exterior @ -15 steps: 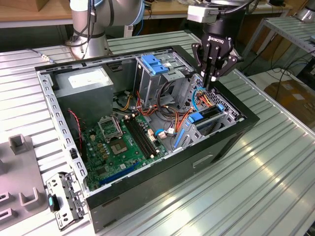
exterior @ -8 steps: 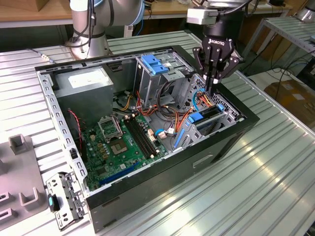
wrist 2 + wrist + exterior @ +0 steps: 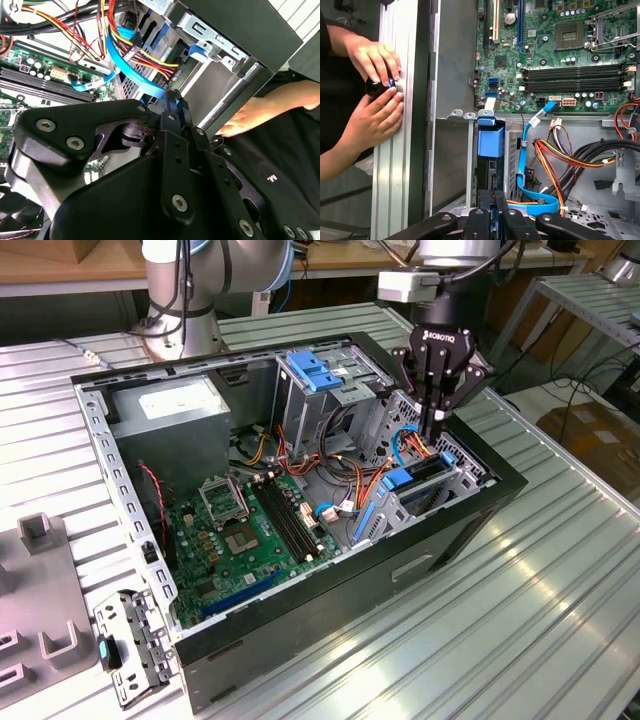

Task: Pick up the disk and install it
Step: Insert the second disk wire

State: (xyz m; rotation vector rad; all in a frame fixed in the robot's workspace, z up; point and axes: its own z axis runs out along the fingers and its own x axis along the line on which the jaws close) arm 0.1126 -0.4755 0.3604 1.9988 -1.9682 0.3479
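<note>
Gripper: black three-linkage gripper (image 3: 437, 422) hung at the drive cage on the case's 3 o'clock side; its fingers (image 3: 172, 107) were pressed together in both wrist views, nothing visibly held between them.
Surface: ribbed silver aluminium-profile table (image 3: 480, 640), with a grey plastic fixture (image 3: 40, 610) at 9 o'clock.
Room: workshop with wooden benches behind; base of the arm (image 3: 190, 320) at 12 o'clock.
Case: open black desktop computer case (image 3: 300, 640) lying on its side, green motherboard (image 3: 240, 530) exposed.
Disk: dark drive with blue plastic rails (image 3: 415, 480) sat in the cage just below the gripper; label hidden.
Hands: a person's two hands (image 3: 372, 95) held a small black object at the table rail beside the case.
</note>
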